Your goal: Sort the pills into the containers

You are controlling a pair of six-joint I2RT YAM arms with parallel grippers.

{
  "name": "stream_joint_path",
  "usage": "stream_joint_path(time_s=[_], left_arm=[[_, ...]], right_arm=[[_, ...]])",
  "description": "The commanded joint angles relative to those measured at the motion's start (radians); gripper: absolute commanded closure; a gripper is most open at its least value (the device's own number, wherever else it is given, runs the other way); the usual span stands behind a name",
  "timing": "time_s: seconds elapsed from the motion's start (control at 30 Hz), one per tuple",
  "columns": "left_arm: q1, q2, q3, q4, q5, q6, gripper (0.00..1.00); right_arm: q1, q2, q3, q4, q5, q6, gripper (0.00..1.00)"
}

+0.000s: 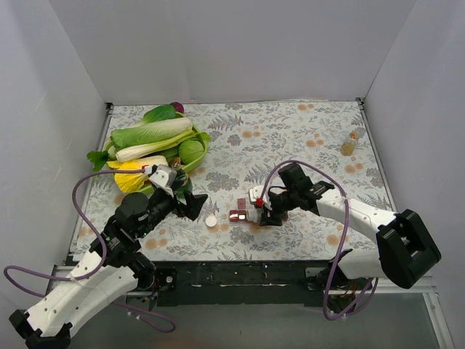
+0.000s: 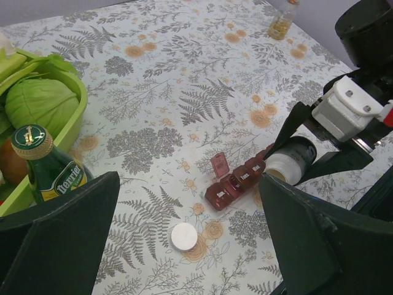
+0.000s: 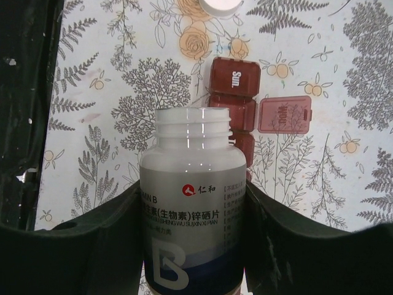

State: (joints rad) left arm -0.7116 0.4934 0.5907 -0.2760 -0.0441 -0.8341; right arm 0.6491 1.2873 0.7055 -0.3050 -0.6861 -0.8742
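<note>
Containers (image 3: 233,78) form a glossy red-brown strip; fingers (image 3: 92,246) clamp a round bottle (image 3: 191,203).

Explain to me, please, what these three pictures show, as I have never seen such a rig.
These show two robot arms bolted at a table's near edge. One picture looks down from above and behind them. The other two come from a camera on each wrist, so the dark shapes at their edges are that arm's own fingers. On the floral table lie a red-brown pill organizer with one lid flipped open, a white cap, a green basket of vegetables, a green bottle beside it, and a small yellowish bottle far right. The right end effector is closed on an uncapped pill bottle, close to the organizer. The left end effector is open and holds nothing.
</note>
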Motion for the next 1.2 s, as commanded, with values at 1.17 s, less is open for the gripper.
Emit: stream_joint_path(time_s=[1.17], left_arm=[[0.003, -0.099, -0.02, -0.035, -0.073, -0.014, 0.02]], right_arm=[[0.135, 0.182, 0.169, -0.065, 0.362, 0.049, 0.97]])
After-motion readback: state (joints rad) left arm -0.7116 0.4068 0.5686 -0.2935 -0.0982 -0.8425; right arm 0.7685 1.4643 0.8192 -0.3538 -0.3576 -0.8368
